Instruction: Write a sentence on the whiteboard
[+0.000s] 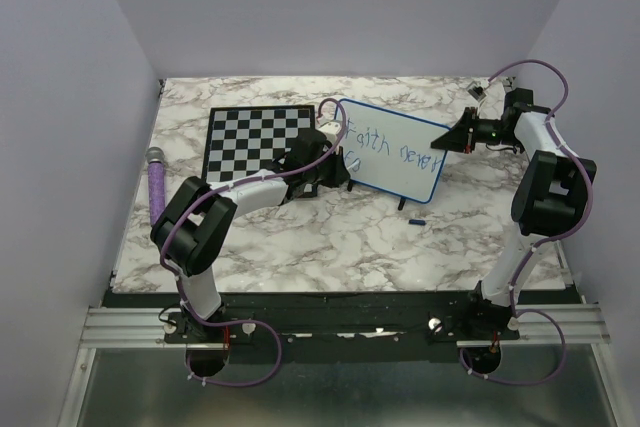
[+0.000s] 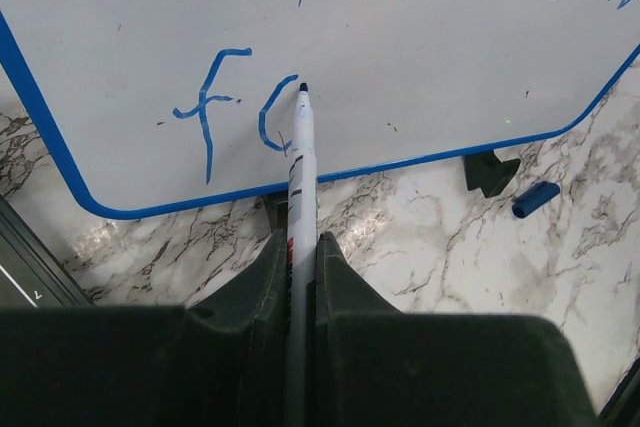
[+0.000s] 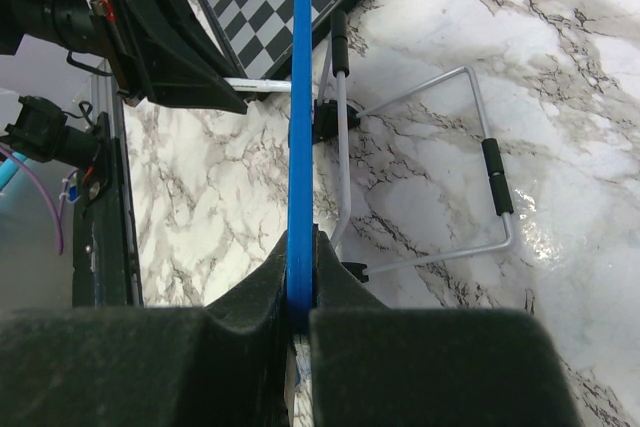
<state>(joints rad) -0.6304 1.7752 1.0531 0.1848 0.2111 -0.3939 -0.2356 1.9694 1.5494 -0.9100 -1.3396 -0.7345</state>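
Observation:
The whiteboard (image 1: 400,152) with its blue frame stands tilted on the marble table, right of the chessboard. Blue words "Faith never" run along its top line; below them an "f" and a partly drawn letter (image 2: 230,97) show in the left wrist view. My left gripper (image 2: 300,247) is shut on a white marker (image 2: 300,162) whose tip touches the board (image 2: 420,57) at that letter. My right gripper (image 3: 300,257) is shut on the board's blue edge (image 3: 300,97) at its right side, also seen from above (image 1: 455,137).
A checkered chessboard (image 1: 250,137) lies left of the whiteboard. A purple cylinder (image 1: 157,182) lies at the table's left edge. A blue marker cap (image 1: 417,219) lies in front of the board and shows in the left wrist view (image 2: 535,199). The board's wire stand (image 3: 440,167) rests behind it.

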